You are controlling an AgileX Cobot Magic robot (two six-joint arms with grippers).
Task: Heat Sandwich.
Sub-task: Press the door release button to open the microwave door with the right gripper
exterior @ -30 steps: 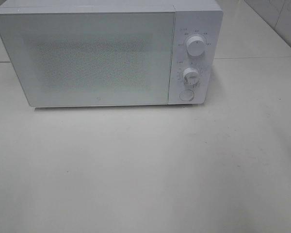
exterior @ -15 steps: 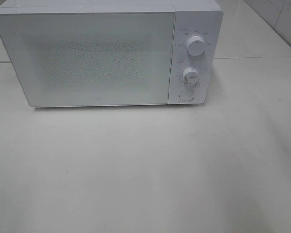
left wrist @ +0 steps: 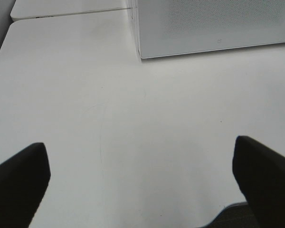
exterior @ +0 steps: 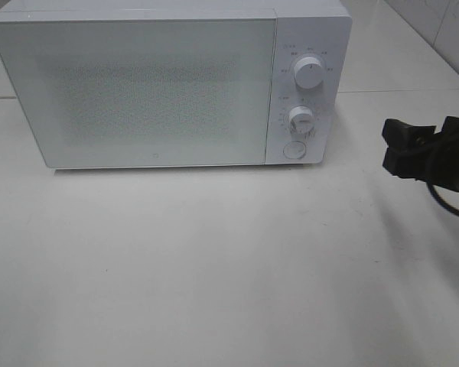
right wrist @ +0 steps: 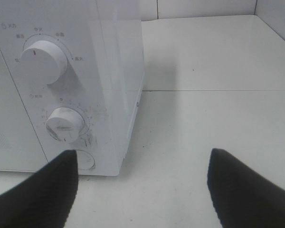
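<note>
White microwave (exterior: pixel 153 84), door shut, stands at the far side of the pale desk (exterior: pixel 214 260). The right tool (exterior: pixel 390 147) hangs spread, holding nothing, to the right of the timer knob (exterior: pixel 300 118). The left tool (left wrist: pixel 140 145) is spread wide over the desk near the oven's left front corner. The sandwich shows in no view.

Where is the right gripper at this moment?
In the exterior high view the right gripper is at the right edge, above the table, open, to the right of the microwave and about level with its lower knob.
</note>
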